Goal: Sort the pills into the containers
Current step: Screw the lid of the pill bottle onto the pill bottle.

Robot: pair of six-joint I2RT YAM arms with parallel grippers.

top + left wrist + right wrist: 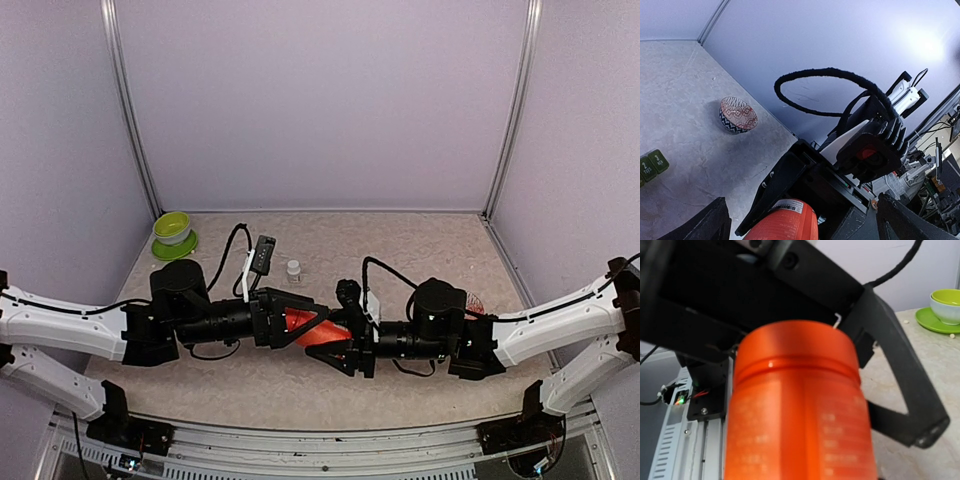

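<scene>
Pills aren't seen loose for certain. They're presumably inside the orange translucent plastic bottle (800, 405), which is held off the pale speckled table (400, 250) between the two arms. Its long axis runs left to right, along the line joining them. It's clamped by the right gripper (335, 345). The left gripper (312, 326) is spread wide with a finger on either side of the bottle's free end, and nothing is grasped. That end sits straight ahead of the left gripper, so a grab there is probably what's called for. Whether a cap is fitted can't be told.

The dark green joined square containers (652, 165) are parked on the table over by the right arm, closer to it than to the left. A small white cap-like cylinder (293, 268) is spotted nearby. A lime-green bowl (172, 226) sits far left and a red-and-white patterned bowl (737, 115) off right. Nothing is seen blocking the way.
</scene>
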